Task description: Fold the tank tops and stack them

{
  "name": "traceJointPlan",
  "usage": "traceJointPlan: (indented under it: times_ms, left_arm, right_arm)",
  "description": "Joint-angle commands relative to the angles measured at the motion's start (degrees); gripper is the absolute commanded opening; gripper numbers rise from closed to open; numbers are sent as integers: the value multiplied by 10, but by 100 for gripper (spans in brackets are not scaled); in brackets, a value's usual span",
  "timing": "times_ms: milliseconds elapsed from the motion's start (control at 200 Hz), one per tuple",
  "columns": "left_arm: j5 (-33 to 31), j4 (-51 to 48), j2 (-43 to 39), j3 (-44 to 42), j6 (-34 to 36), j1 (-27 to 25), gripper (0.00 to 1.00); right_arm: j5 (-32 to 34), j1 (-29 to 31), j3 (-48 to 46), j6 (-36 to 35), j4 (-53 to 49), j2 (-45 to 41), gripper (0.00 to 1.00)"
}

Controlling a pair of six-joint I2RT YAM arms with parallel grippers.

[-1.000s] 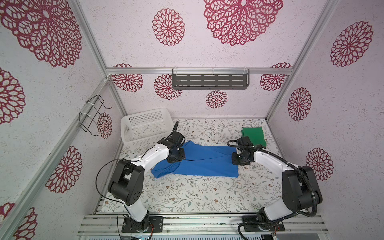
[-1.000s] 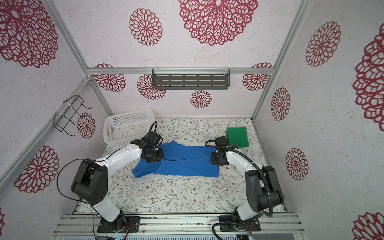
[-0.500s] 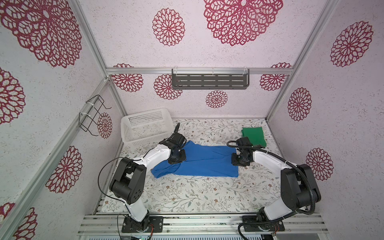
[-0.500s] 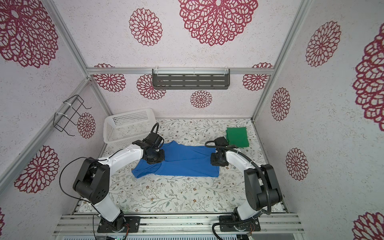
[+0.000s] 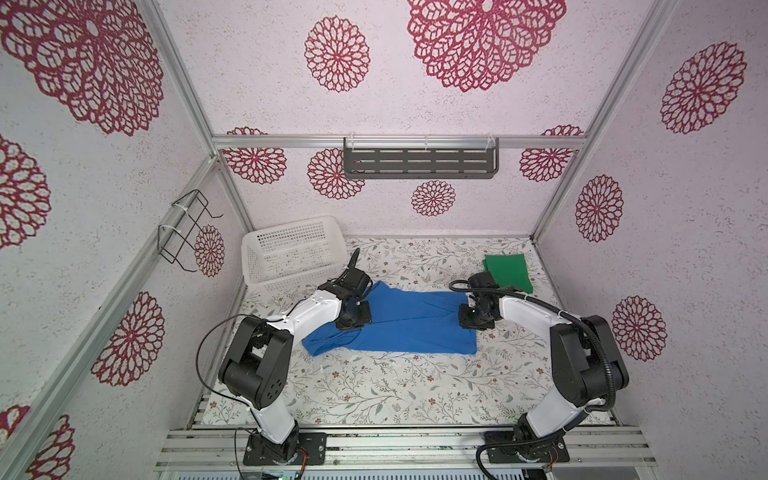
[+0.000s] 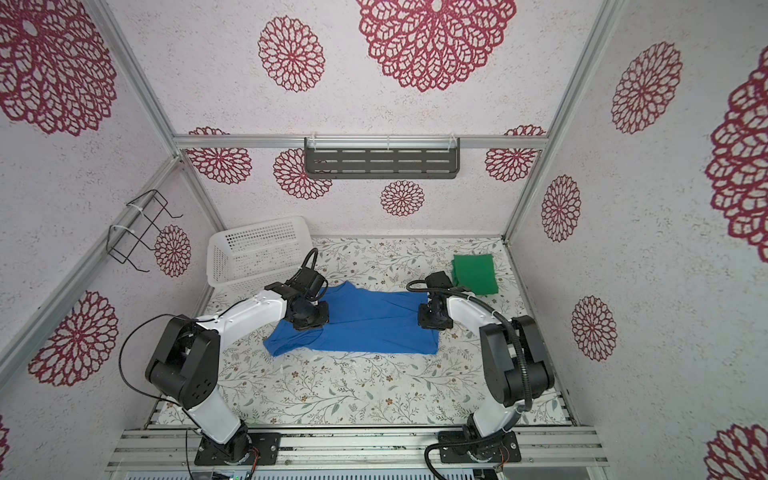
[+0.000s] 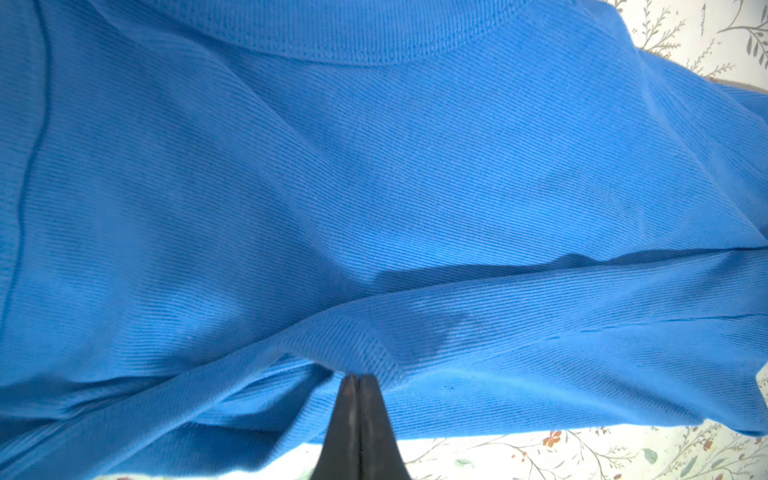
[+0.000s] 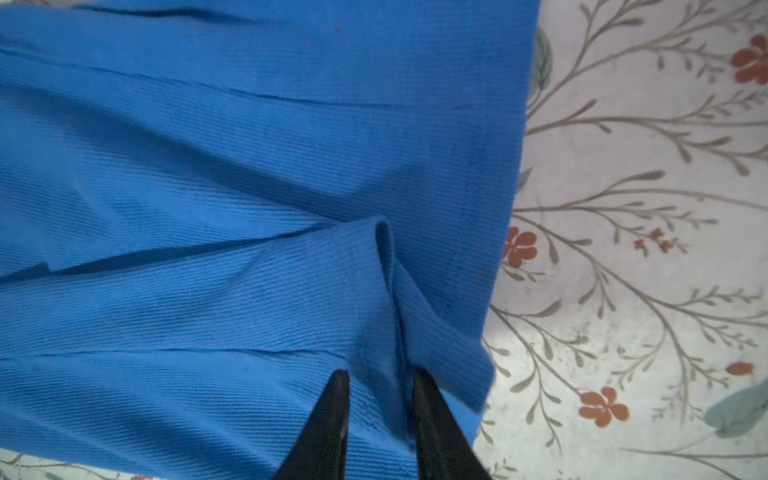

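Lying flat mid-frame in both top views, blue tank top [image 5: 415,328] [image 6: 374,328] is a long folded rectangle of soft knit on floral-print table [image 5: 395,390]. Left gripper [image 5: 353,321] sits on its left end, right gripper [image 5: 476,321] on its right end. Green tank top [image 5: 508,272], folded square, lies upper right beside the right arm, apart from the blue. White perforated plastic basket [image 5: 286,279] stands upper left; grey slotted shelf [image 5: 419,164] hangs on back wall.

Left wrist: left gripper [image 7: 358,378] jaws pressed together, pinching a hemmed corner of a folded-over flap; ribbed blue fills frame.

Right wrist: right gripper [image 8: 380,376] jaws slightly apart, straddling a raised pucker near the stitched hem, not clamping it.
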Motion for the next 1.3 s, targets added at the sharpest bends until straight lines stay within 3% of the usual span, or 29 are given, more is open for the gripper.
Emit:
traceJointPlan:
  times_ms: [0, 155, 590, 796, 1086, 1201, 1296]
  left_arm:
    - [-5, 3, -17, -4, -1, -3, 0]
    - [-7, -5, -26, -2, -3, -5, 0]
    - [-25, -43, -91, -4, -1, -31, 0]
    - [-16, -51, -9, 66, 55, -28, 0]
    - [9, -66, 153, 190, 122, -1, 0]
    - [-5, -83, 166, 224, 142, 11, 27]
    - [-33, -114, 144, 238, 156, 16, 42]
  right_arm:
    - [-8, 0, 9, -3, -6, -5, 22]
    - [7, 1, 5, 1, -19, -40, 0]
    - [54, -1, -53, 39, -136, -221, 0]
    - [51, -36, -80, 34, -82, -212, 0]
    - [33, -79, -39, 6, 35, -89, 0]
    - [32, -87, -6, -17, 69, -47, 0]
    - [37, -87, 36, -36, 51, -30, 21]
